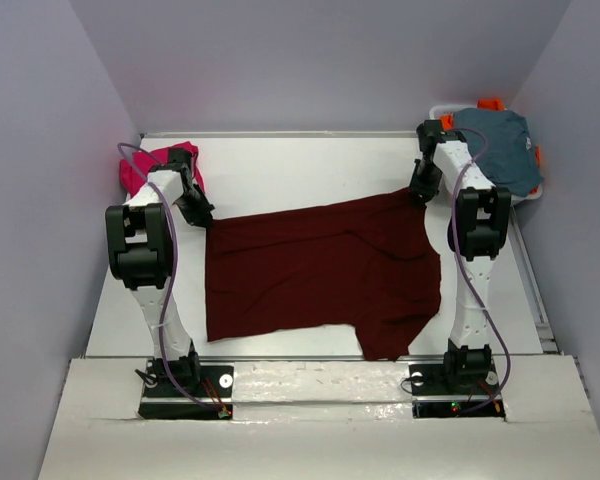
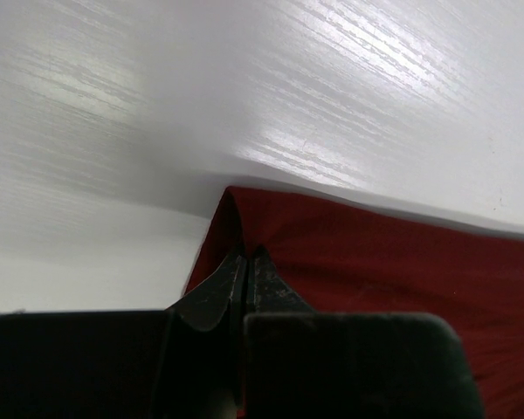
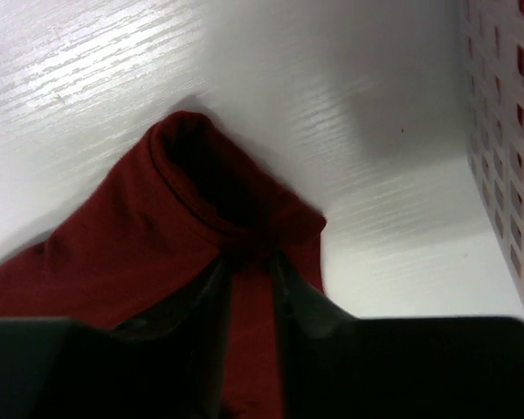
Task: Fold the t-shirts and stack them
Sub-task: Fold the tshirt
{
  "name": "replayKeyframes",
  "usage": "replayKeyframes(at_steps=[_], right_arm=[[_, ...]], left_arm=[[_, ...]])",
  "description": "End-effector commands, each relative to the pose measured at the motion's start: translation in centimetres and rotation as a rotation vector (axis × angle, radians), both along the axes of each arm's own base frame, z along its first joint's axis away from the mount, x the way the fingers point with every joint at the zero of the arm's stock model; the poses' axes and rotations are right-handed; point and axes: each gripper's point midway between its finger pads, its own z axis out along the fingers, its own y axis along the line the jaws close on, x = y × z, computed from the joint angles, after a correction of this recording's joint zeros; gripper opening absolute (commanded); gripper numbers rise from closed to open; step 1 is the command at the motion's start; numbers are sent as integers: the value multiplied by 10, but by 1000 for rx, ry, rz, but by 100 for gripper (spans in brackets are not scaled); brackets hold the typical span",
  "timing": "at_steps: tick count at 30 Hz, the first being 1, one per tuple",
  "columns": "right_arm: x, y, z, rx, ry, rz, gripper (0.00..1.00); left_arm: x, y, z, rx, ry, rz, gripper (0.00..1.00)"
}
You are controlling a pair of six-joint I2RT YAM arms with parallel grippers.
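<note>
Left gripper [image 2: 246, 256] at ten o'clock pinches a corner of the shirt and right gripper [image 3: 251, 258] at two is letting go of another, apparently to spread it flat.

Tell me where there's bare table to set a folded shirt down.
Bare: the far strip of table between the maroon shirt and the back wall. Crowded: pink shirt far left, basket far right.

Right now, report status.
Left gripper shut, right gripper opening on maroon shirt, far corners. Shirt spread on table. Pink shirt, basket at the sides.
</note>
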Motion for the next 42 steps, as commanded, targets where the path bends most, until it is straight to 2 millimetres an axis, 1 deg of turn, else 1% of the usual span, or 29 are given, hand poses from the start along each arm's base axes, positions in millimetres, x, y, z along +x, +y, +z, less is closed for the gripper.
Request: replayKeyframes(at_steps=[1,3,5,7,8,9,12,15,18,23,25,26,28,29,30,32,33,34,35,36,37,39,40,41,42], right_arm=[[5,-14,37,-8,-77,-11,41],[6,-12,41,1,-90,-6,56],[7,-12,46,2,-102,-2,62],[8,-12,52,4,-116,-2,64],[8,-12,53,5,-120,-1,65],[9,-11,56,8,-129,0,65],[10,-9,59,19,-136,2,65],[11,-9,59,21,-136,1,66],[9,-6,60,35,-132,1,66],[7,2,69,81,-141,4,66],[5,8,70,92,-139,15,66],[4,9,71,97,-139,15,65],[1,20,71,110,-132,37,65],[0,20,70,110,-129,37,65],[-2,27,69,117,-122,48,65],[-4,27,68,122,-119,46,65],[-6,34,68,124,-118,59,65],[-8,34,65,126,-108,57,65],[-10,39,64,128,-102,68,65],[-11,40,64,131,-99,69,65],[-13,46,62,137,-95,75,65],[-16,46,58,142,-88,74,65],[-19,51,55,143,-76,80,65],[-20,51,53,143,-73,80,64],[-21,55,52,143,-74,89,65]], left_arm=[[0,8,10,6,-23,9,6],[1,6,13,-4,-32,6,6],[2,5,16,-7,-41,3,10],[3,6,22,-5,-55,4,24],[4,6,23,-3,-60,3,29],[5,7,27,2,-68,4,39],[6,10,31,20,-78,9,52],[7,13,34,33,-82,12,53],[8,13,43,56,-95,12,53],[16,15,74,89,-152,10,53],[20,7,84,93,-175,-11,53],[21,7,88,94,-180,-12,53],[21,-4,93,92,-184,-39,53],[20,-5,93,87,-182,-42,53],[19,-13,94,81,-181,-59,53],[17,-26,92,62,-175,-91,53],[15,-34,92,42,-173,-103,52],[11,-44,89,31,-165,-127,52],[10,-50,87,21,-163,-138,52],[8,-57,84,8,-156,-149,52],[4,-66,80,-5,-146,-165,52],[0,-72,76,-18,-136,-171,51],[-6,-79,70,-24,-118,-185,51],[-8,-85,68,-36,-114,-195,51],[-9,-86,66,-40,-110,-194,51]])
